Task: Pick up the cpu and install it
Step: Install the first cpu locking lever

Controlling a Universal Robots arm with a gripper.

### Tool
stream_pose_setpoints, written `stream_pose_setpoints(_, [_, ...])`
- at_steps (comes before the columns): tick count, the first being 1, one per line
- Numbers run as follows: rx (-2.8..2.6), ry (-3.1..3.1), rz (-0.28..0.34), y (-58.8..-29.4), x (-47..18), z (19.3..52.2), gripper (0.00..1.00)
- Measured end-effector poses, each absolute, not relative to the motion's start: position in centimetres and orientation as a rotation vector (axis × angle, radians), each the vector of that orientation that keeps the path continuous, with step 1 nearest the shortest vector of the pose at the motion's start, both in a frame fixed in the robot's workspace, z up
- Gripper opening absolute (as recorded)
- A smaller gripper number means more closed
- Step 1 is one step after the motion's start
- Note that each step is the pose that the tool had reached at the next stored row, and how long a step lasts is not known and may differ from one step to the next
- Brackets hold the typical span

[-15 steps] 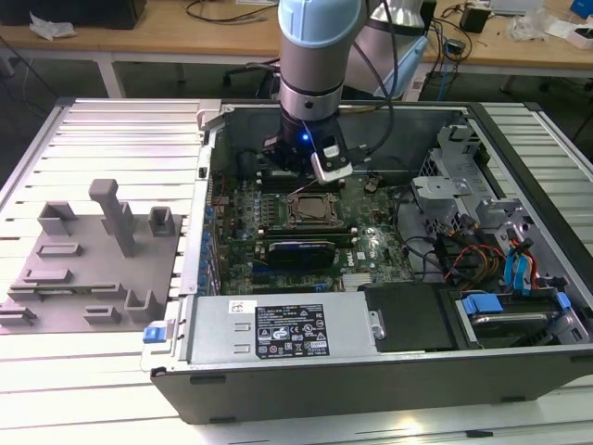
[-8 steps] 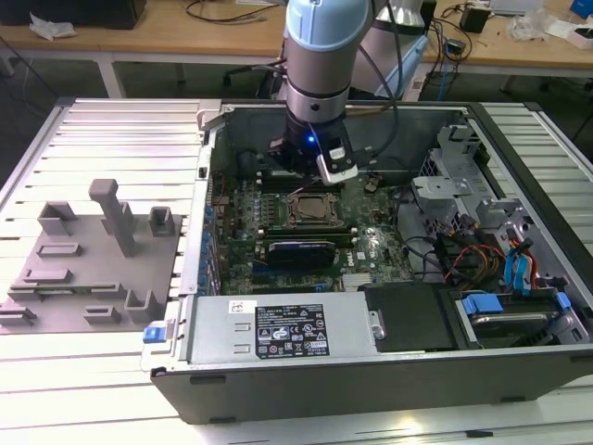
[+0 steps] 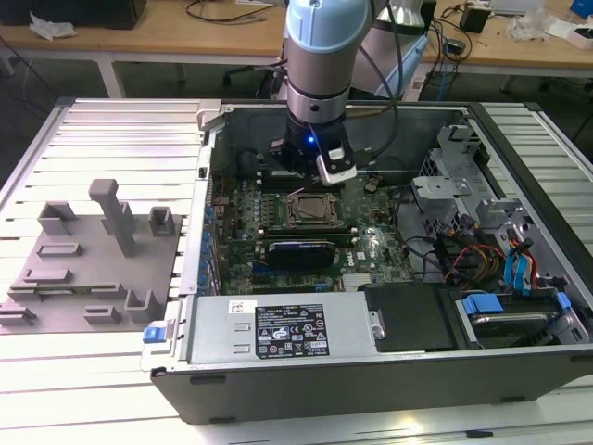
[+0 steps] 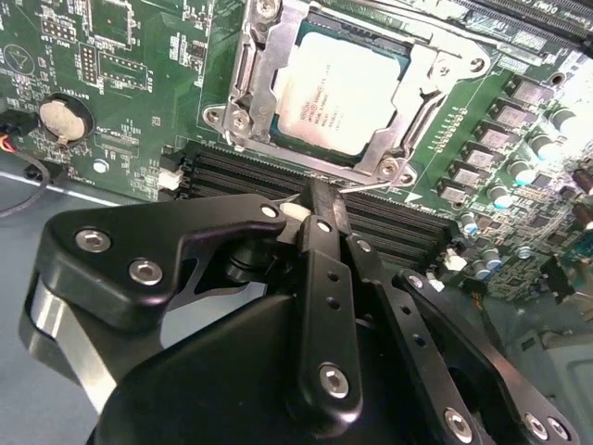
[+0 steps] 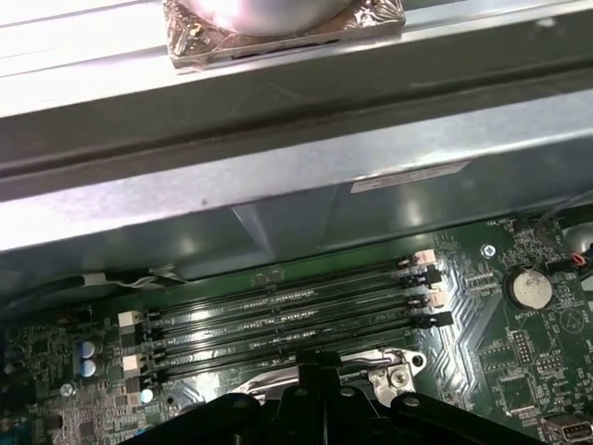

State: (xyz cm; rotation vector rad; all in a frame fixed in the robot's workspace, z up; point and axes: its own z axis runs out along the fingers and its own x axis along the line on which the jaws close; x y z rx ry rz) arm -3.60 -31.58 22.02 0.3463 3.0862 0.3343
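**CPU seated in its socket**

The small square cpu with a silvery-white metal top (image 4: 341, 90) lay flat inside the metal-framed socket on the green board. In the exterior view it (image 3: 307, 209) seemed level, though little detail showed there.

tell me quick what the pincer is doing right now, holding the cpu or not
Pincer: shut, holding nothing; the cpu already sits in its socket on the motherboard, just beyond the fingertips.
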Motion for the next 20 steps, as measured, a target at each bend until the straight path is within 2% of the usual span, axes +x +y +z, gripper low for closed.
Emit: stream_pose_setpoints(20, [0.605, 3.028, 0.329, -30.5, -3.6, 21.5, 0.11])
